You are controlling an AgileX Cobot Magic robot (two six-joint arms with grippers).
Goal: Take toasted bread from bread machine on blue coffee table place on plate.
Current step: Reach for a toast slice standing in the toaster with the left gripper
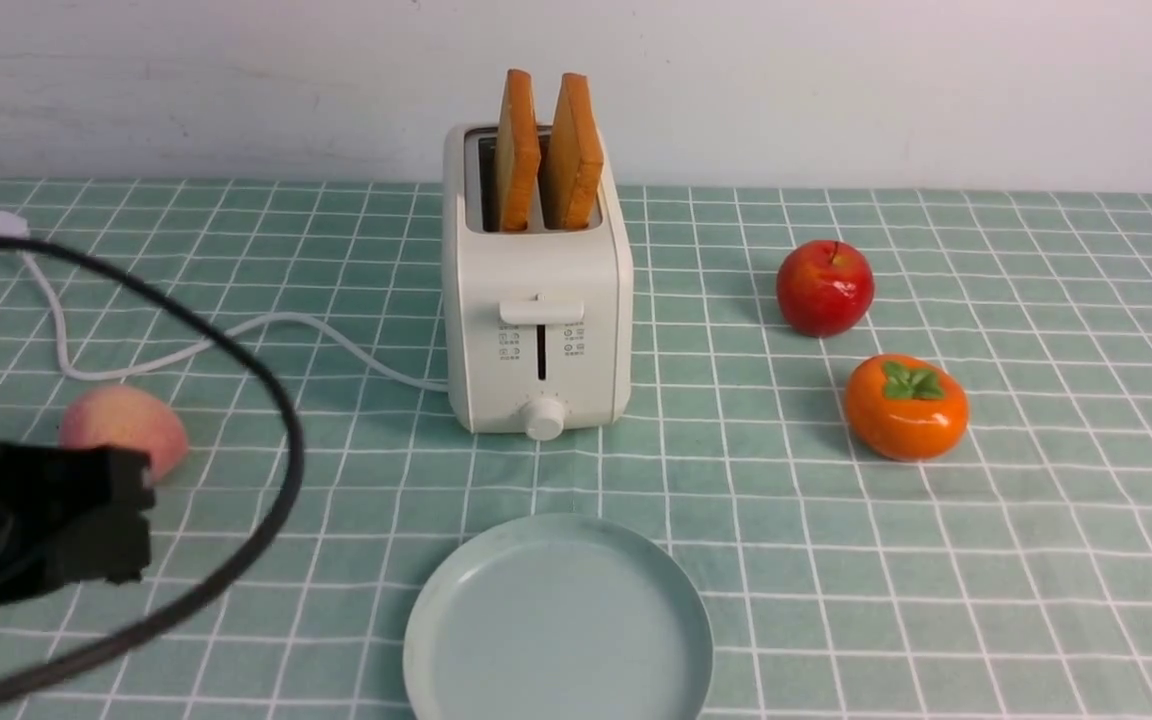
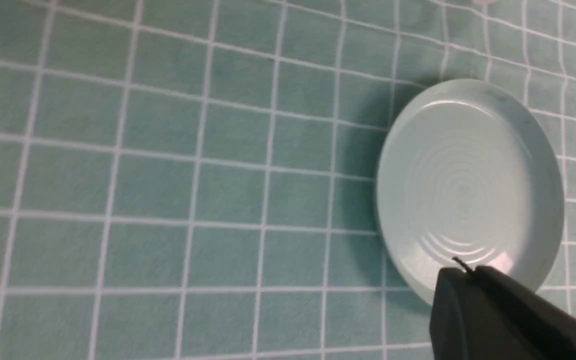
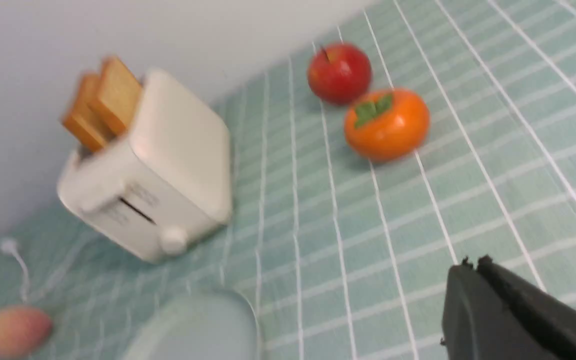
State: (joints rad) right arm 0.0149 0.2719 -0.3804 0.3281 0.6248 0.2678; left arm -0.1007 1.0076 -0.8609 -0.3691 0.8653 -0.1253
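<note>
On the table, you have both toast slices standing in the slots of the toaster, behind the plate and apart from it. Your left pincer is closed, jaws pressed together, and your right pincer is closed the same way.
</note>
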